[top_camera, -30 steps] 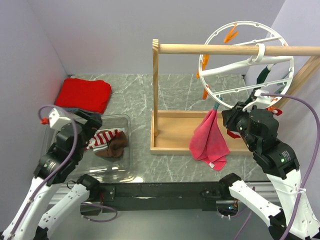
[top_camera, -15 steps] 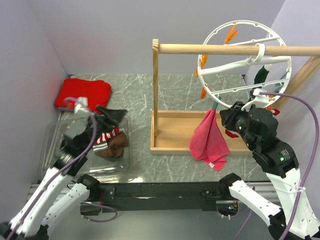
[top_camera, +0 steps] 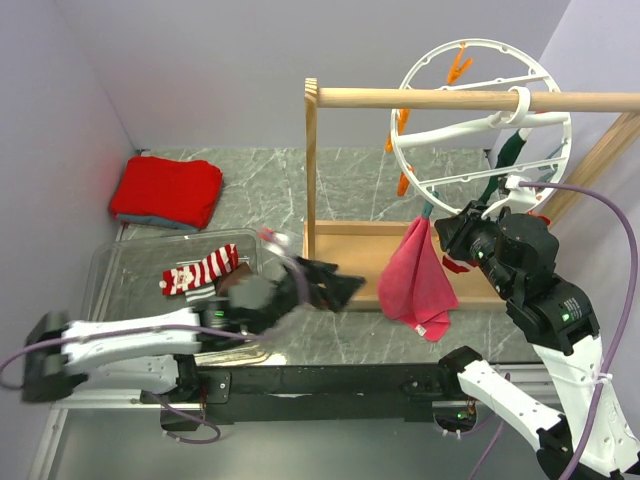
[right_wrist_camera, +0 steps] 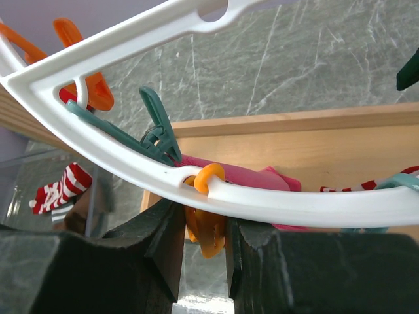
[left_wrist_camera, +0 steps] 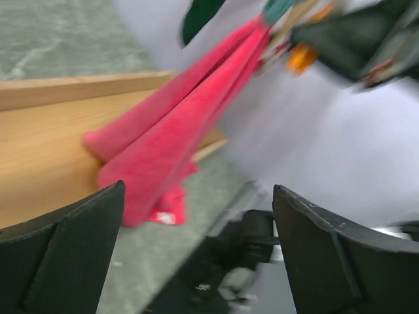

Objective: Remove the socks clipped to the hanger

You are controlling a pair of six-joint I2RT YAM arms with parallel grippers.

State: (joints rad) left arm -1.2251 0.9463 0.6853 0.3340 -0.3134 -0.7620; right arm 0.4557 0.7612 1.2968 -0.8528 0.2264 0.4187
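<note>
Now, your right pincer point(right_wrist_camera: 203, 224) is clenched on the small orange plastic clip point(right_wrist_camera: 208, 243) at 6 o'clock on the large white plastic ring hanger point(right_wrist_camera: 281, 204); squeeze it fully. Bring your released left pincer point(left_wrist_camera: 196, 255) to the red-and-white striped sock point(right_wrist_camera: 363, 187) at its 3 o'clock.

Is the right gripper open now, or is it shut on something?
Shut on the orange clip: the right wrist view shows the right gripper squeezing it from both sides, just under the hanger.

Your white ring hanger point(right_wrist_camera: 294, 204) hangs upright. One dark green sock point(top_camera: 510, 150) is clipped on it; a striped sock point(top_camera: 200, 272) lies apart.
</note>
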